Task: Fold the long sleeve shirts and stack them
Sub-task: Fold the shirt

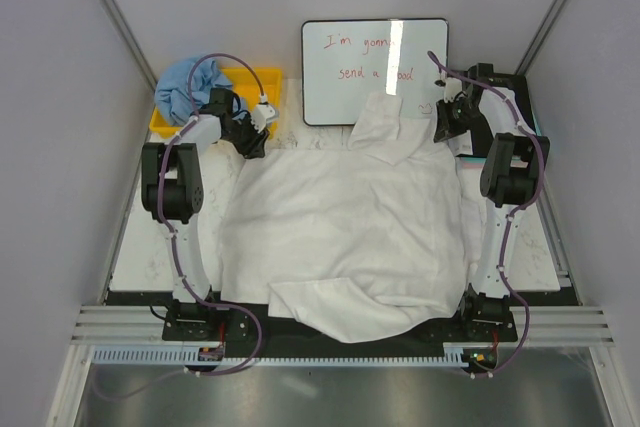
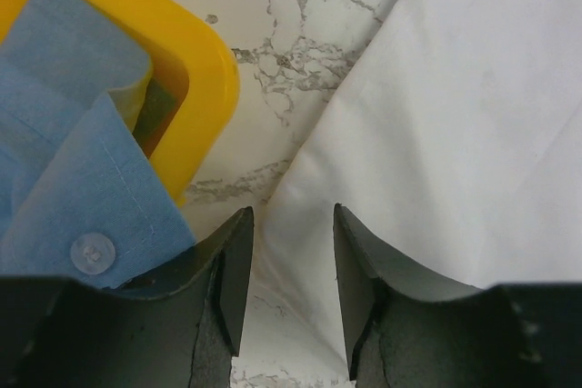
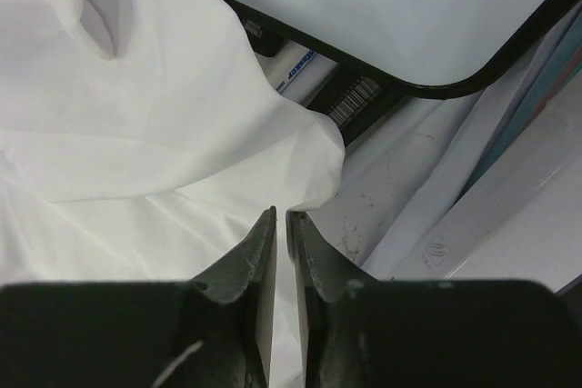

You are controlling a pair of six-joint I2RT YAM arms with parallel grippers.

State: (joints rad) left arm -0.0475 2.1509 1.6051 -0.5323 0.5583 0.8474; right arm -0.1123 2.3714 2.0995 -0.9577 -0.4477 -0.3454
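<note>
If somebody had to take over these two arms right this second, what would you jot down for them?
Left gripper: open, empty, at the far left edge of the white shirt, beside the yellow bin.
Right gripper: nearly closed, apparently pinching the white shirt at its far right corner.
White shirt lies spread and wrinkled on the table; blue shirt is bunched in the yellow bin.
Done: nothing folded. Left: fold both, stack them.

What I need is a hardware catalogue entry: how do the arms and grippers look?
The left arm and right arm have white links, black joint housings and purple cables looping alongside. The left gripper and right gripper have dark, matte, tapered fingers.
</note>
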